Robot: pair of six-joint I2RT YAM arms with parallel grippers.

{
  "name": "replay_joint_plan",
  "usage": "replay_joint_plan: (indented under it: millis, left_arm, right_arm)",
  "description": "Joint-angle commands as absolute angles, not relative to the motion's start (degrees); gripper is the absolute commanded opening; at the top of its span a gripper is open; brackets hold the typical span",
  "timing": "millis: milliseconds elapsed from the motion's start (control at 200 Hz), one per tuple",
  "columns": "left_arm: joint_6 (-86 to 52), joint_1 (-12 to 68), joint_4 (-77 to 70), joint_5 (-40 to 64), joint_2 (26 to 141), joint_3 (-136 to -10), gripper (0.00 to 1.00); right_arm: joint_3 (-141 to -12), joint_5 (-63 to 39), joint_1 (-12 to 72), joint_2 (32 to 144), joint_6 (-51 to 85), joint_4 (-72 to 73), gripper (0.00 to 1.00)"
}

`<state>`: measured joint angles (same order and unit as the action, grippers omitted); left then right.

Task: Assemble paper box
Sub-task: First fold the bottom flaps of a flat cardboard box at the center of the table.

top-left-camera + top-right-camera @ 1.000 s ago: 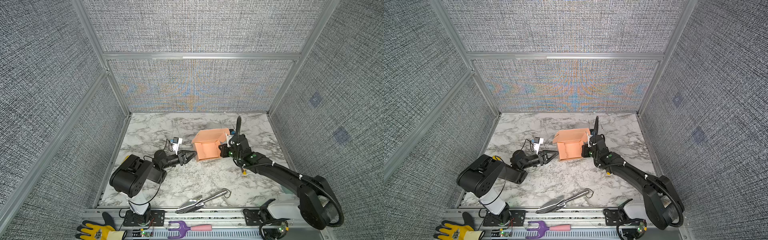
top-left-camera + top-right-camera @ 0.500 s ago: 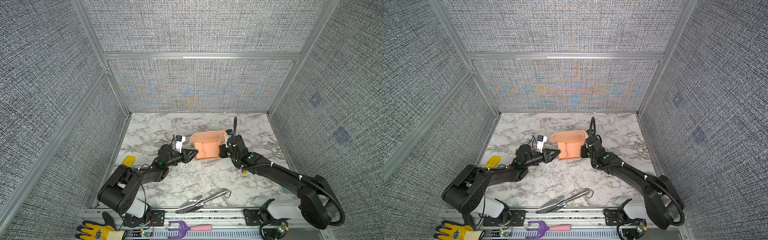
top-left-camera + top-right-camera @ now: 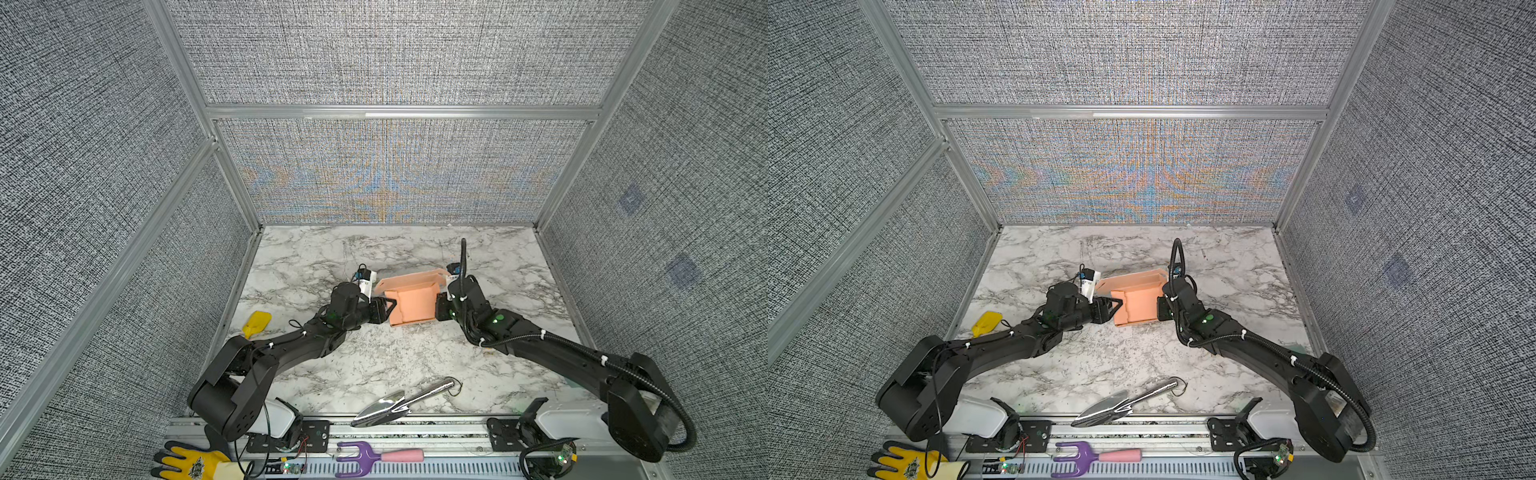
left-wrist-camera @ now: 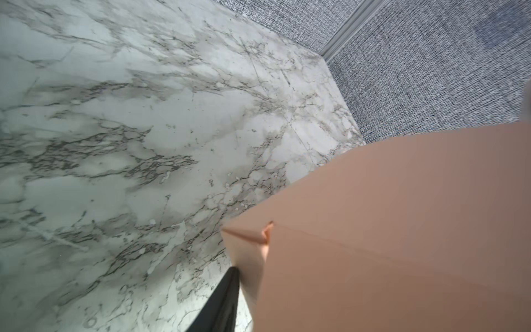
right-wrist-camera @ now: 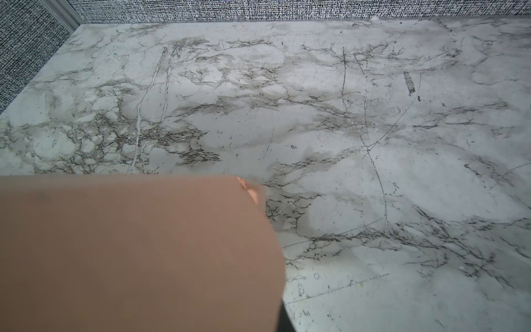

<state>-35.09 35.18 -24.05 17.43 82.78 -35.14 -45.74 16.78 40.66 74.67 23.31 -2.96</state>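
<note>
**Box between my two tools**

The paper box (image 3: 413, 305) is partly folded, its walls raised and its lid flap standing open at the back. It sits on the marble tabletop (image 3: 374, 361), directly between my two tools. Both top views show it there (image 3: 1140, 305).

My right tool (image 3: 437, 309) is at the box's right wall with its jaws pressed together, pinching the cardboard. In the right wrist view the salmon panel (image 5: 129, 253) fills the near corner and runs right up to one dark finger (image 5: 284, 319).

My left tool (image 3: 390, 311) meets the opposite wall with its jaws spread. The fingertips are at the box's left edge, and I cannot tell whether they grip anything. In the left wrist view one black finger (image 4: 221, 304) lies against a folded corner flap of the box (image 4: 388, 244). The other finger is hidden behind the cardboard.

Beside my left forearm, well back from that tool, a small yellow piece (image 3: 257, 324) lies near the side wall. A metal trowel (image 3: 401, 403) lies at the tabletop's front edge, well apart from both tools. Beyond it, on the front rail, are a purple hand fork with a pink handle (image 3: 374, 457) and a yellow glove (image 3: 187, 465).
</note>
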Motion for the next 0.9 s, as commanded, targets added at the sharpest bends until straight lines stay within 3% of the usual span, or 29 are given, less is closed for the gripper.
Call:
replay_joint_plan:
  millis: [0,50,160,320,565,675,780,820,895]
  left_arm:
    - [-34.9,36.0,-19.8,11.7,82.8,-35.6,0.44]
    - [-35.0,36.9,-18.7,10.0,82.7,-36.2,0.43]
    - [-35.2,38.4,-15.9,7.3,82.8,-37.6,0.26]
    - [-37.1,39.5,-14.4,4.6,83.5,-38.7,0.11]
    - [-39.5,41.0,-12.6,-0.8,83.8,-40.3,0.11]
    - [-40.2,41.3,-11.3,-2.9,84.6,-41.1,0.19]
    - [-41.4,41.6,-11.2,-4.5,85.1,-41.0,0.09]
    - [-41.9,41.5,-11.0,-5.0,85.3,-41.1,0.0]
    - [-42.4,41.6,-10.6,-5.7,85.7,-41.6,0.0]
  right_arm:
    - [-45.4,18.6,41.5,74.0,24.0,-1.4,0.0]
    - [-45.1,19.0,41.9,73.5,24.1,-1.3,0.0]
    - [-44.5,20.1,42.4,72.6,24.2,-1.0,0.0]
    - [-44.1,22.5,43.3,72.3,25.3,-1.1,0.0]
    - [-43.5,26.4,45.7,72.9,27.7,-0.7,0.0]
    - [-43.4,28.9,47.3,73.2,28.4,0.1,0.0]
    - [-43.7,30.2,48.2,74.0,28.9,0.0,0.0]
    - [-43.6,30.9,48.7,74.0,29.0,0.1,0.0]
    - [-43.2,32.3,49.6,73.8,29.3,0.4,0.0]
